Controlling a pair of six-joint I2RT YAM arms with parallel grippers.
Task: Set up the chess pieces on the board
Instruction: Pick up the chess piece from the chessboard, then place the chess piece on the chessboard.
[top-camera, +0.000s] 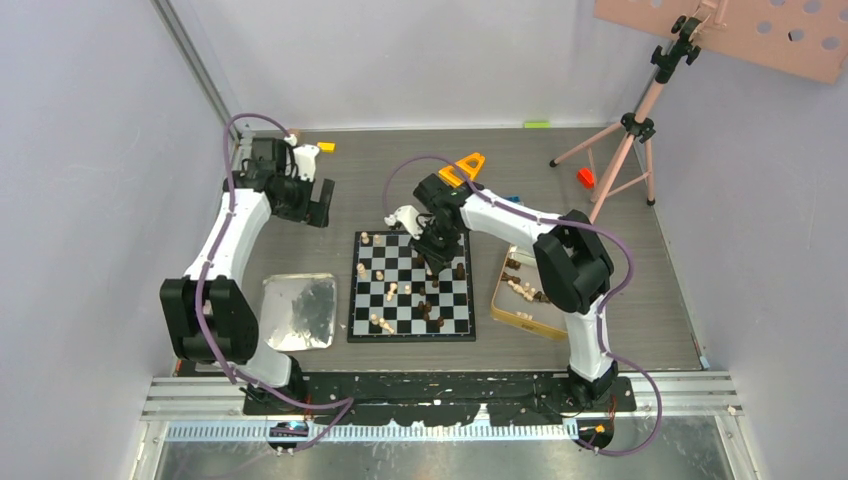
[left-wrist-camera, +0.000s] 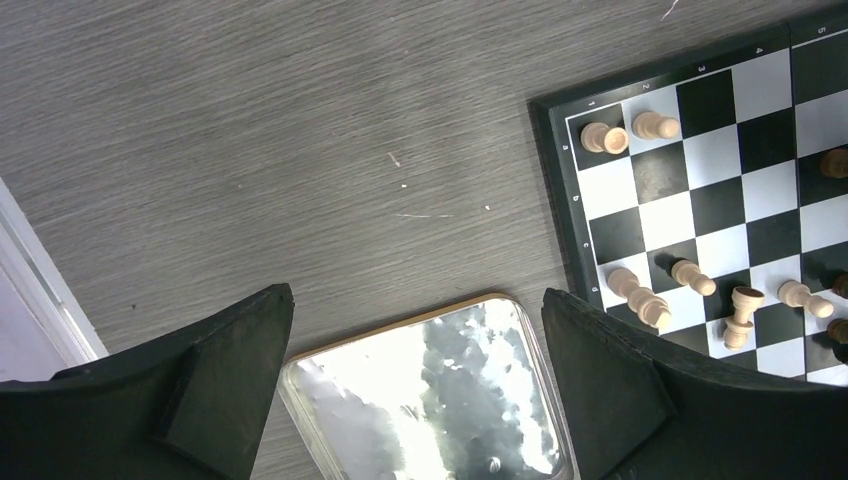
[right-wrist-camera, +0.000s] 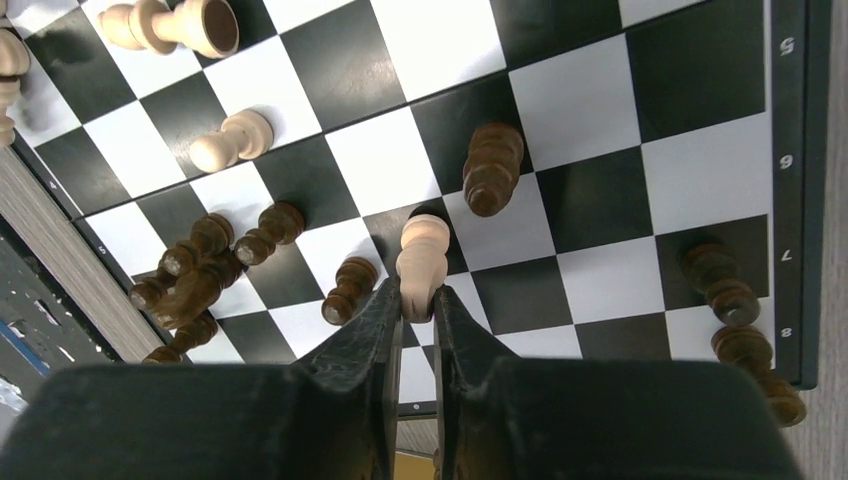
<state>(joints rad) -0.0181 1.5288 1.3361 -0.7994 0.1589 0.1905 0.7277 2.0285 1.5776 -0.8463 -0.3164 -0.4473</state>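
While the right gripper (right-wrist-camera: 416, 315) clamps the top of a light tan piece (right-wrist-camera: 423, 255) set among dark pieces (right-wrist-camera: 492, 170), probably to carry it to its own side of the board (right-wrist-camera: 590, 110), the left gripper (left-wrist-camera: 417, 300) hangs released over the bare table.

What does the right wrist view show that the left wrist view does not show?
Only the right wrist view shows the right fingers closed on a light tan piece. Only the left wrist view shows the silver tray and the left fingers, wide apart. Both show the board with other chess pieces, light and dark, on it.
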